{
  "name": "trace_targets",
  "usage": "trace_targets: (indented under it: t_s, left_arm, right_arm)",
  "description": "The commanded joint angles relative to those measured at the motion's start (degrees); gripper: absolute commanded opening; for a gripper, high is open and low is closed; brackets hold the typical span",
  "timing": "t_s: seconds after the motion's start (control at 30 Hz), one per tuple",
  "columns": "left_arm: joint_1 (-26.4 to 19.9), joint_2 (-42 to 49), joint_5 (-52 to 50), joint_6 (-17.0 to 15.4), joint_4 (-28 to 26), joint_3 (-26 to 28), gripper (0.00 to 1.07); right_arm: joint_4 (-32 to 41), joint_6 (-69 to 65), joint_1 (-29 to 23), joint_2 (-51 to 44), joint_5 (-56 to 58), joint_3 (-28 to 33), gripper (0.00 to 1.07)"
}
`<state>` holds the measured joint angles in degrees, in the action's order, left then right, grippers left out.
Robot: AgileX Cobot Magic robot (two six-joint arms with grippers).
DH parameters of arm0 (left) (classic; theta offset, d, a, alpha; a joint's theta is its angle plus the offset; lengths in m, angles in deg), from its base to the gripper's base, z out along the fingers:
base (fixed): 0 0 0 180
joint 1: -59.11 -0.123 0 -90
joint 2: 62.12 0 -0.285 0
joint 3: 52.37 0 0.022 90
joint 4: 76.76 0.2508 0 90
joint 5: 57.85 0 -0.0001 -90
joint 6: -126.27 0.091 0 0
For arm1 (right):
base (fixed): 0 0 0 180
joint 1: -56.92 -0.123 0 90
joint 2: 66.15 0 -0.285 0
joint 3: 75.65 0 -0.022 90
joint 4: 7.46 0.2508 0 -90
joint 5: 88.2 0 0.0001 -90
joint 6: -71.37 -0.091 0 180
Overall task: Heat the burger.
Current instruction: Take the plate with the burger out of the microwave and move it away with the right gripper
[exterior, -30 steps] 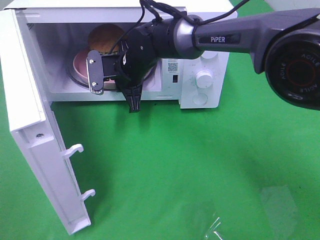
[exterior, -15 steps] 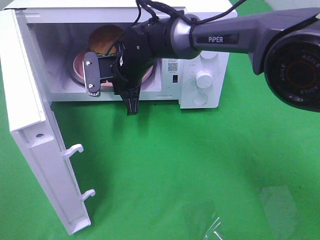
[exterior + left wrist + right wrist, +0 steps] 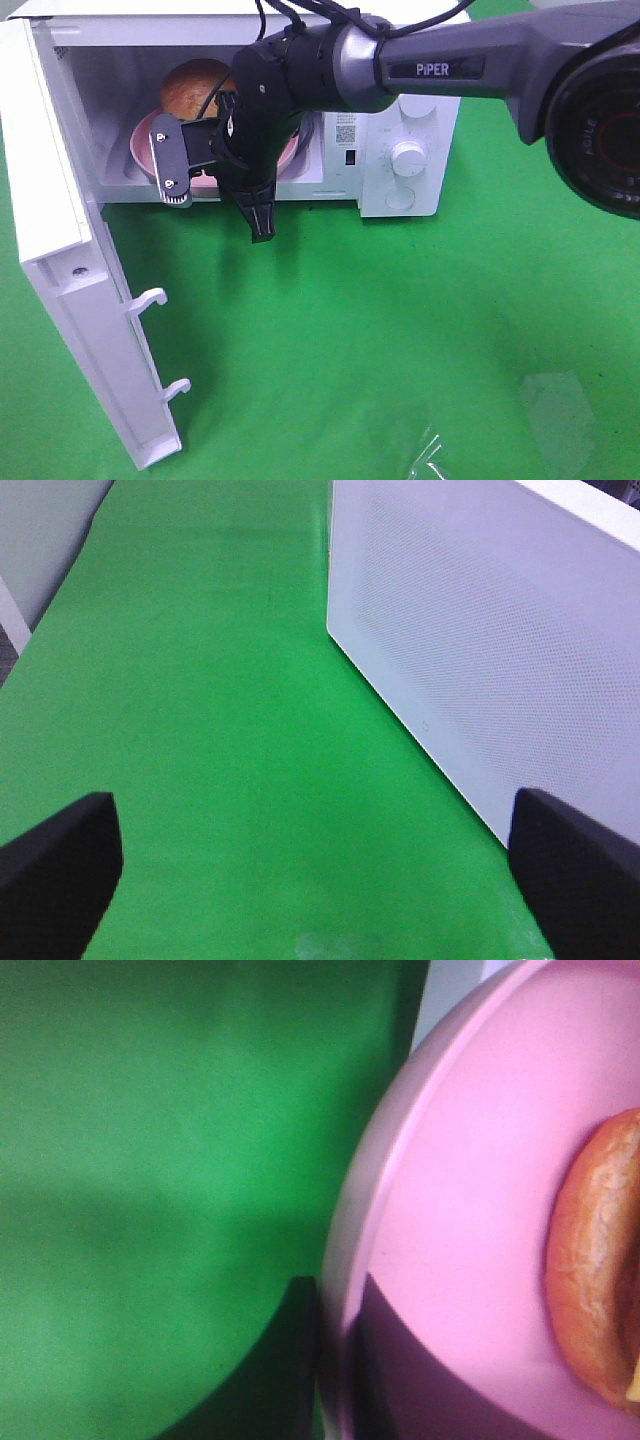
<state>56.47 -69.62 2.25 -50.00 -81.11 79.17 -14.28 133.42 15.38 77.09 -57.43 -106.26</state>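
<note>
The burger (image 3: 195, 85) sits on a pink plate (image 3: 137, 140) inside the open white microwave (image 3: 340, 25). My right gripper (image 3: 212, 170) reaches in through the opening and is shut on the plate's front rim. In the right wrist view its dark fingers (image 3: 290, 1360) clamp the rim of the pink plate (image 3: 470, 1160) from both sides, and the edge of the burger's brown bun (image 3: 590, 1260) shows close by. My left gripper (image 3: 320, 880) is open over the green cloth, with nothing between its fingers; it does not show in the exterior high view.
The microwave door (image 3: 70, 280) swings out to the left, its latch hooks (image 3: 150, 300) facing the cloth. A knob (image 3: 407, 155) is on the control panel. The door's outer face (image 3: 480, 630) stands next to my left gripper. A clear plastic scrap (image 3: 550, 400) lies front right.
My right arm has shifted toward the front, drawing the plate and burger slightly toward the microwave's opening. The left gripper has stayed open.
</note>
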Motion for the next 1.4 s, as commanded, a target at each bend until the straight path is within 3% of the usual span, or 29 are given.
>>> trace_targets:
  t_s: [0.03, 0.47, 0.8, 1.03, 1.4]
  left_arm:
    - [-0.23, 1.2, -0.4, -0.11, -0.29, -0.17, 0.98]
    - [-0.23, 1.2, -0.4, -0.11, -0.29, -0.17, 0.98]
    - [-0.23, 1.2, -0.4, -0.11, -0.29, -0.17, 0.98]
    - [-0.23, 1.2, -0.4, -0.11, -0.29, -0.17, 0.98]
    - [-0.23, 1.2, -0.4, -0.11, -0.29, -0.17, 0.98]
  right_arm:
    - [-0.92, 1.15, -0.57, -2.18, -3.27, 1.66, 0.0]
    - [-2.58, 1.09, -0.57, -10.83, -15.41, 16.5, 0.0]
    - [-4.47, 0.8, -0.57, -14.44, -17.99, 22.52, 0.0]
    - [-4.41, 0.63, -0.63, -18.96, -22.8, 30.71, 0.0]
    - [-4.24, 0.63, -0.63, -23.32, -23.84, 36.67, 0.0]
